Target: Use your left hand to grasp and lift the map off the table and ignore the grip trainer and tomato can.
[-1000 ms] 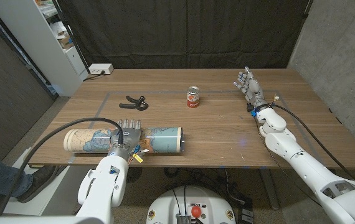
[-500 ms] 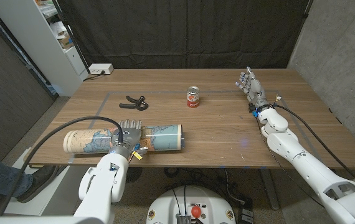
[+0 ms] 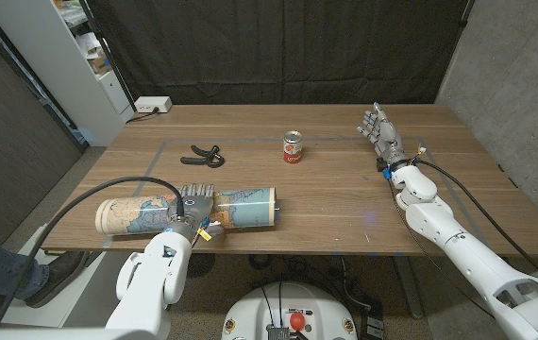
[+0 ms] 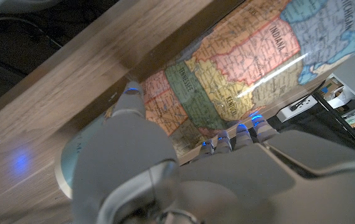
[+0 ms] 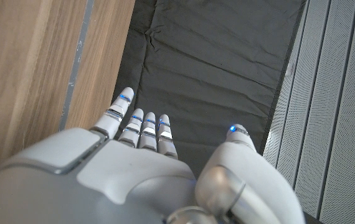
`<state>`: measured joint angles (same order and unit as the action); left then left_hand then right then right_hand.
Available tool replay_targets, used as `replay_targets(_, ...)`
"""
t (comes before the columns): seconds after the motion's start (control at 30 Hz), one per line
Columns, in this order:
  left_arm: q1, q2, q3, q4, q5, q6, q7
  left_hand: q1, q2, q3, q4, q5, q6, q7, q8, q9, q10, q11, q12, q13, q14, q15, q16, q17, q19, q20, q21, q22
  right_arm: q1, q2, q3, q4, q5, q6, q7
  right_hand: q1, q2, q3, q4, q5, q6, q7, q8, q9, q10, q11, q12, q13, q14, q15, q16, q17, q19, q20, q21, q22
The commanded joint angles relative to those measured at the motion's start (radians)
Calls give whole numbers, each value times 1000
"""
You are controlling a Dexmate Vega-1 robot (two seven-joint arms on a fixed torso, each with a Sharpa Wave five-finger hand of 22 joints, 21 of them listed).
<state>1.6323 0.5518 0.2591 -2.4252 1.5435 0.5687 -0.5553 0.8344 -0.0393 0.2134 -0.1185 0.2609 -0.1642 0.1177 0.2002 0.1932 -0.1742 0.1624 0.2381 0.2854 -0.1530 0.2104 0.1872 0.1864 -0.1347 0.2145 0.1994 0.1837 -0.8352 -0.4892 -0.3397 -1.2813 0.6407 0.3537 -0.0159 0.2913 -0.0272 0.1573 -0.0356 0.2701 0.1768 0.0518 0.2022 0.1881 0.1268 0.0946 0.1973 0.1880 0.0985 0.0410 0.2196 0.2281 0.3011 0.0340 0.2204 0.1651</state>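
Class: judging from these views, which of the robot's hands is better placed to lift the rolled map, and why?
Left. The left hand is already over the map near the table's front edge, while the right hand stands open far across the table.

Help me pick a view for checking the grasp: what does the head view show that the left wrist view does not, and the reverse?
Head view alone: the whole rolled map lying near the table's front edge, the grip trainer, the tomato can and the right hand, open and apart from them all.

Left wrist view alone: the map's print close up, with state names legible, and the fingers stretched over its far side, thumb on the near side.

Both: the left hand over the map's middle, and the wooden table.
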Motion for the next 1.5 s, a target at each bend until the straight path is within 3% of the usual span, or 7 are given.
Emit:
replay_targets(0.03, -14, 47, -7, 22, -108, 38, 43, 0, 10, -2, 0, -4, -33, 83, 5, 2, -19, -5, 9, 3, -5, 4, 7, 3, -3, 2, 3, 4, -14, -5, -3, -29, -13, -14, -29, 3, 11, -4, 1, 4, 2, -3, -3, 5, 10, 5, 3, 6, 3, 1, 1, 0, 6, 1, -4, 6)
replay_targets(0.63, -44, 117, 19, 40, -268, 138, 115, 11, 17, -4, -5, -24, -4, 77, 15, 2, 17, -13, 25, 3, 45, 0, 21, 2, 41, 2, 19, 7, -12, -4, -4, -29, -15, -18, -34, 5, 12, -5, 0, 5, 3, -3, -3, 5, 12, 6, 4, 6, 7, 0, 1, 0, 8, 1, -7, 6)
replay_targets(0.8, -54, 137, 36, 43, -304, 166, 148, 24, 32, 2, -10, -36, 12, 77, 19, 3, 37, -17, 34, 4, 73, -3, 26, 1, 83, 2, 32, 9, -16, -5, -2, -30, -14, -18, -36, 4, 12, -6, -1, 5, 3, -3, -3, 5, 14, 4, 4, 6, 9, 0, 2, 0, 8, 2, -9, 6)
replay_targets(0.97, -64, 160, 51, 41, -339, 194, 176, 52, 56, 15, -19, -59, 54, 73, 32, 5, 72, -22, 48, 6, 125, -6, 34, 1, 161, 3, 54, 13, -21, -6, 2, -34, -12, -15, -38, 4, 12, -6, -1, 5, 4, -3, -3, 5, 14, 4, 4, 6, 11, 2, 3, 0, 8, 3, -10, 6)
replay_targets(1.13, -64, 172, 53, 38, -397, 214, 243, 99, 88, 35, -32, -80, 132, 63, 51, 9, 152, -43, 77, 12, 234, -18, 52, 2, 313, 5, 100, 20, -26, -8, 5, -35, -9, -14, -40, 4, 12, -6, -1, 5, 4, -4, -3, 5, 14, 3, 4, 6, 11, 2, 3, 0, 8, 5, -10, 6)
replay_targets(1.23, -71, 188, 63, 34, -414, 232, 263, 133, 103, 49, -39, -81, 188, 51, 63, 11, 207, -57, 95, 17, 308, -45, 66, 3, 408, 6, 130, 22, -27, -7, 7, -32, -6, -12, -39, 4, 12, -6, -1, 5, 4, -4, -3, 5, 14, 2, 4, 6, 11, 3, 3, 0, 9, 6, -11, 6)
replay_targets(1.5, -106, 241, 96, 21, -457, 283, 259, 153, 103, 51, -40, -81, 255, 36, 82, 13, 260, -64, 111, 20, 356, -62, 72, 2, 480, 5, 153, 23, -22, -3, 8, -22, -4, -7, -35, 4, 13, -7, -1, 5, 3, -3, -3, 5, 15, 2, 4, 6, 11, 0, 2, 0, 9, 8, -12, 6)
